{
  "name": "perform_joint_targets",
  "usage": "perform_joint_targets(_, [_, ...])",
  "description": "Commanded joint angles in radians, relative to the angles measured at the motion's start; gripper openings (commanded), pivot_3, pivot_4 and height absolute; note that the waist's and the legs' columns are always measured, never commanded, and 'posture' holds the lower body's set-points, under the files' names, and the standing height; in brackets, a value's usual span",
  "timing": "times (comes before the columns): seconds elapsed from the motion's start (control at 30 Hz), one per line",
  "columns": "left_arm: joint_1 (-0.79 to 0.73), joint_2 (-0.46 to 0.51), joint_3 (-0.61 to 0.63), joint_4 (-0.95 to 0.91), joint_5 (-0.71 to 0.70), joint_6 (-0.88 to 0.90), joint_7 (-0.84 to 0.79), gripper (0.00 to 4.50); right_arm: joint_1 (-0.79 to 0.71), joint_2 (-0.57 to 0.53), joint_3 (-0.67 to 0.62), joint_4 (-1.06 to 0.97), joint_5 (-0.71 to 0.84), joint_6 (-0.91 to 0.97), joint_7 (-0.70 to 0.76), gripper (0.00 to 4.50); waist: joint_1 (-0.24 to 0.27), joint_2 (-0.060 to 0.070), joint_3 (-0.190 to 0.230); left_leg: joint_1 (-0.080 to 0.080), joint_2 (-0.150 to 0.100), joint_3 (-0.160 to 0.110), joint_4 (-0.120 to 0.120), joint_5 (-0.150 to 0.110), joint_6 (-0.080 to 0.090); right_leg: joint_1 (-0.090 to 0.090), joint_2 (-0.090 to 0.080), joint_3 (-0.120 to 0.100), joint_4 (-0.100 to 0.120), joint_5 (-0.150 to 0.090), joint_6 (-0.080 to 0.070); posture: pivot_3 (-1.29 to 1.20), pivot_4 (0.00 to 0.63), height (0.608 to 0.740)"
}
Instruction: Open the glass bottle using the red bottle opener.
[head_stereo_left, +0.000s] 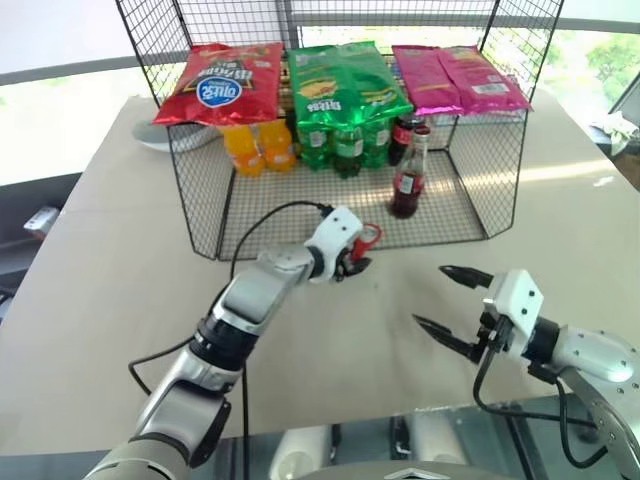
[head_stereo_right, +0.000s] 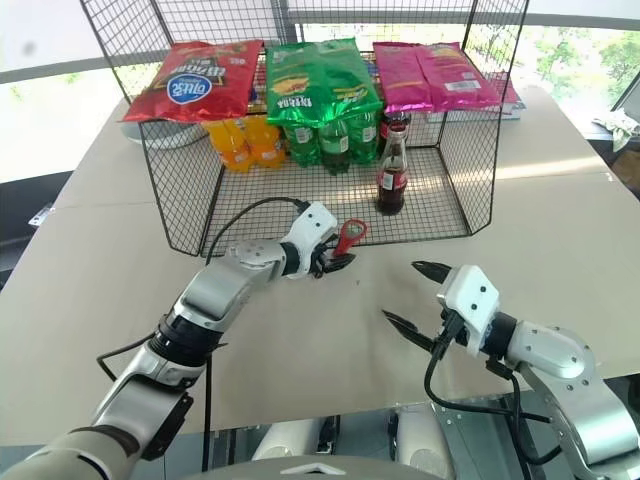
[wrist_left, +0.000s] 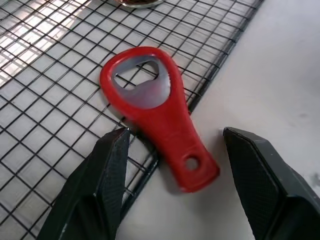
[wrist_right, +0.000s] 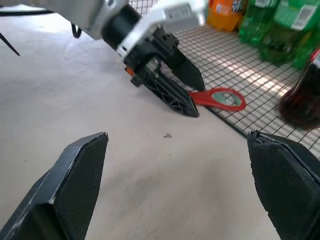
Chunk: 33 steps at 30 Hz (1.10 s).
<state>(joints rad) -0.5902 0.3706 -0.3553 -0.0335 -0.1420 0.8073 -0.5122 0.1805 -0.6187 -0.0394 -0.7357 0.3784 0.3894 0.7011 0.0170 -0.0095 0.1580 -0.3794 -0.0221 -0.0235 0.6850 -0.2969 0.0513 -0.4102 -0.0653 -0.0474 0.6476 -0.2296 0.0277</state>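
The red bottle opener (wrist_left: 160, 115) lies flat across the front edge of the wire rack (head_stereo_left: 300, 225), its ring head on the mesh floor and its handle on the table. My left gripper (head_stereo_left: 352, 262) is open, and its two fingers straddle the handle with a gap on each side. Further back, to the right, the glass bottle (head_stereo_left: 407, 180) stands upright on the rack's floor, with dark drink, a red label and its cap on. My right gripper (head_stereo_left: 428, 296) hangs wide open over the table, nearer me on the right, and holds nothing.
Red, green and pink chip bags (head_stereo_left: 345, 85) lie on top of the rack. Orange bottles (head_stereo_left: 258, 147), green bottles (head_stereo_left: 345, 145) and a dark red-capped bottle (head_stereo_left: 403, 133) stand at its back. A black cable (head_stereo_left: 265, 225) loops from my left arm. The table's front edge is close.
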Motion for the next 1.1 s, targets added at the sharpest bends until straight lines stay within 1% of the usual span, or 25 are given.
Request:
perform_joint_targets(0.03, [0.003,-0.015,-0.017,0.018,0.017,0.015,-0.008,1.3,0.018,-0.005,-0.032,-0.057,0.007,0.002,-0.024,4.5,0.003,0.001,-0.001,0.0,0.0,0.0,0.0,0.0,0.0,0.0,0.0,0.0,0.0,0.0,0.0,0.0,0.15,0.74])
perform_joint_targets(0.1, [0.008,-0.008,-0.001,0.011,0.016,0.002,-0.019,0.6,0.026,-0.008,-0.035,-0.062,0.006,0.003,-0.03,4.5,0.008,0.001,-0.001,0.0,-0.001,-0.001,0.0,0.002,-0.004,0.001,-0.001,-0.001,0.0,0.0,0.0,0.0,0.15,0.74])
perform_joint_targets(0.13, [0.011,-0.003,0.008,0.005,0.012,-0.005,-0.025,0.53,0.027,-0.007,-0.035,-0.062,0.007,0.005,-0.032,4.5,0.01,0.001,-0.001,0.0,-0.001,-0.001,0.0,0.002,-0.004,0.001,-0.001,-0.001,-0.001,0.0,0.0,0.0,0.15,0.74])
perform_joint_targets(0.27, [0.047,0.009,0.123,-0.06,-0.056,-0.117,-0.076,0.52,0.005,0.011,-0.017,-0.061,0.041,0.044,-0.055,4.5,0.002,0.001,-0.001,0.0,-0.001,0.0,0.001,0.002,-0.004,0.001,-0.004,0.0,-0.001,0.0,0.0,0.0,0.15,0.74])
perform_joint_targets(0.4, [0.106,0.03,0.259,-0.142,-0.183,-0.192,-0.178,0.52,-0.066,0.071,-0.003,-0.05,0.172,0.15,-0.092,4.5,-0.006,0.0,-0.001,-0.001,0.002,0.0,0.0,0.003,-0.005,-0.001,-0.004,0.0,-0.001,0.0,0.0,0.0,0.15,0.74])
perform_joint_targets(0.43, [0.126,0.022,0.309,-0.171,-0.261,-0.189,-0.222,0.52,-0.084,0.085,0.005,-0.045,0.198,0.165,-0.092,4.5,-0.006,0.0,-0.001,-0.001,0.002,0.0,0.0,0.003,-0.005,-0.002,-0.004,0.0,-0.001,0.0,0.0,0.0,0.15,0.74])
perform_joint_targets(0.5, [0.16,0.027,0.371,-0.219,-0.372,-0.189,-0.3,0.52,-0.109,0.104,0.018,-0.036,0.236,0.184,-0.091,4.5,-0.003,0.0,-0.001,-0.001,0.002,0.0,0.0,0.003,-0.005,-0.002,-0.005,0.0,-0.001,0.0,-0.001,0.0,0.15,0.74])
perform_joint_targets(0.6, [0.184,0.055,0.491,-0.27,-0.679,0.025,-0.376,0.52,-0.161,0.177,0.025,0.002,0.356,0.234,-0.119,4.5,-0.001,0.0,0.0,-0.002,0.002,-0.001,0.0,0.003,-0.005,-0.002,-0.005,-0.001,-0.002,0.0,-0.001,0.0,0.15,0.74])
perform_joint_targets(0.67, [0.203,0.084,0.536,-0.293,-0.836,0.123,-0.413,0.52,-0.195,0.219,0.015,0.029,0.448,0.271,-0.137,4.5,-0.004,0.0,0.0,-0.003,0.001,0.0,0.0,0.003,-0.005,-0.002,-0.005,-0.001,-0.002,0.0,0.0,0.0,0.15,0.74])
perform_joint_targets(0.77, [0.216,0.107,0.601,-0.286,-1.095,0.271,-0.352,0.52,-0.24,0.276,-0.009,0.064,0.566,0.301,-0.174,4.5,-0.004,0.0,0.0,-0.002,0.001,0.0,0.0,0.003,-0.005,-0.002,-0.005,0.0,-0.002,0.0,0.0,0.0,0.15,0.74])
perform_joint_targets(0.87, [0.237,0.152,0.632,-0.263,-1.304,0.366,-0.286,0.52,-0.274,0.307,-0.037,0.083,0.677,0.308,-0.206,4.5,-0.003,0.0,0.0,-0.002,0.001,-0.001,0.0,0.003,-0.005,-0.001,-0.005,-0.001,-0.001,0.0,0.0,0.0,0.15,0.74])
perform_joint_targets(0.9, [0.248,0.159,0.635,-0.277,-1.319,0.365,-0.274,0.52,-0.286,0.315,-0.048,0.089,0.715,0.307,-0.216,4.5,-0.006,0.0,0.0,-0.002,0.001,-0.001,0.0,0.003,-0.005,-0.001,-0.004,-0.001,-0.001,0.0,0.0,0.0,0.15,0.74])
perform_joint_targets(0.97, [0.259,0.156,0.632,-0.302,-1.296,0.327,-0.228,0.52,-0.305,0.318,-0.064,0.095,0.775,0.311,-0.236,4.5,-0.006,0.0,0.0,-0.001,0.001,0.0,0.0,0.003,-0.005,-0.001,-0.004,0.0,-0.001,0.0,0.0,0.0,0.15,0.74])
perform_joint_targets(1.07, [0.271,0.169,0.586,-0.348,-1.163,0.245,-0.243,0.52,-0.321,0.293,-0.071,0.095,0.822,0.325,-0.263,4.5,-0.004,0.0,0.0,0.0,0.001,0.0,0.0,0.003,-0.005,-0.001,-0.003,0.0,0.0,0.0,-0.001,0.0,0.15,0.74])
perform_joint_targets(1.1, [0.29,0.188,0.527,-0.381,-1.008,0.127,-0.285,0.52,-0.323,0.281,-0.069,0.089,0.833,0.332,-0.27,4.5,-0.003,0.0,0.0,0.0,0.001,0.0,0.0,0.003,-0.005,-0.001,0.0,0.0,0.0,0.0,-0.001,0.0,0.15,0.74])
